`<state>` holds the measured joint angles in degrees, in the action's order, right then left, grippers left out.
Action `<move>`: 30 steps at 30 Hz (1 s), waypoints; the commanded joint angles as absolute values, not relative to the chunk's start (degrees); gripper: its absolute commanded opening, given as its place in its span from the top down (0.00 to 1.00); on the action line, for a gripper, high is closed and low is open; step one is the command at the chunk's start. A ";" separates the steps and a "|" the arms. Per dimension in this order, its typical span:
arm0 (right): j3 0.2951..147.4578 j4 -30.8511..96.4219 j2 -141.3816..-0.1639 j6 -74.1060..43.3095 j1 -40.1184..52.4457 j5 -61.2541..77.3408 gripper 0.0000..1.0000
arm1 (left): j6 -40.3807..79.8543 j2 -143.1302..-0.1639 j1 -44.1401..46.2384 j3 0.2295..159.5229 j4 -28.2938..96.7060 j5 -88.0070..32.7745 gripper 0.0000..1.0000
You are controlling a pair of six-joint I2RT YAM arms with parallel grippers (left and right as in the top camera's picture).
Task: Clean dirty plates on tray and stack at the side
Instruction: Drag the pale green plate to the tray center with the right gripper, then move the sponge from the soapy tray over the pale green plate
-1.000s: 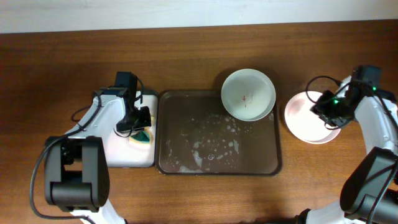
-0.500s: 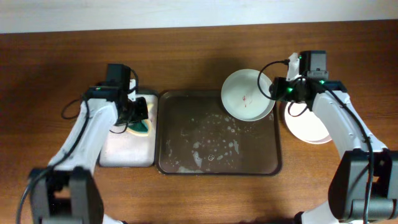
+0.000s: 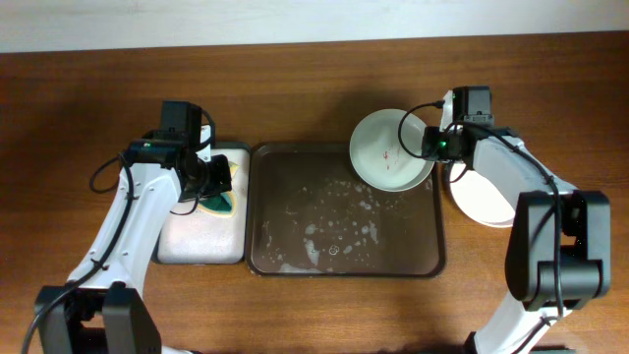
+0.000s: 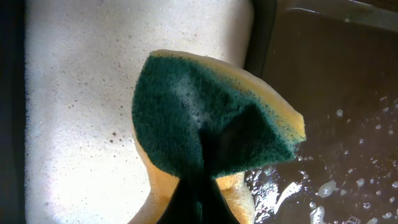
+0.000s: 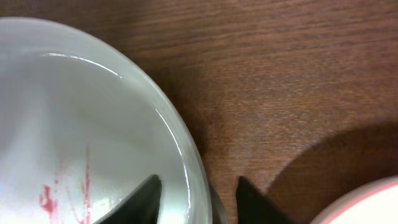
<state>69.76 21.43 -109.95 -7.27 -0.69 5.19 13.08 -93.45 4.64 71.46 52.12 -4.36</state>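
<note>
— Two plates? Where are they?
— One plate (image 3: 391, 149) with red smears sits at the tray's (image 3: 393, 241) far right corner, over its rim. The other plate (image 3: 484, 200) lies on the table just right of the tray.
— What about the right pincer (image 5: 198, 200)?
— Its fingers (image 5: 144, 196) stand apart. One is inside the smeared plate's right edge and one is outside. The edge is between them, with a gap on each side.
— And the left pincer (image 3: 209, 185)?
— It is clamped on a sponge (image 4: 211, 124), green on top and yellow below. The sponge is over the foamy white tray (image 3: 187, 241), just left of the tray's left rim.
— What's in the tray?
— Soapy water and bubbles.
</note>
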 commanded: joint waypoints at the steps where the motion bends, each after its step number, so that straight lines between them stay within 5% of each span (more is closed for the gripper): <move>1: 70.41 20.73 -111.11 -7.31 -0.36 5.37 0.76 | 13.85 -93.10 4.49 71.59 51.92 -5.17 1.00; 5: 70.41 22.65 -111.11 -7.29 -0.38 7.16 0.96 | 13.85 -93.10 4.49 71.50 51.96 -5.17 1.00; 17: 70.28 39.81 -107.24 -7.92 4.21 21.39 0.96 | 14.11 -93.10 4.49 71.50 51.27 -5.19 1.00; 30: 67.29 39.90 -109.47 -7.94 12.03 20.12 0.96 | 16.51 -88.12 7.84 71.31 43.20 6.76 1.00</move>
<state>67.70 39.86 -109.12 -7.73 11.57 19.68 14.50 -93.21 7.81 71.40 44.34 -0.23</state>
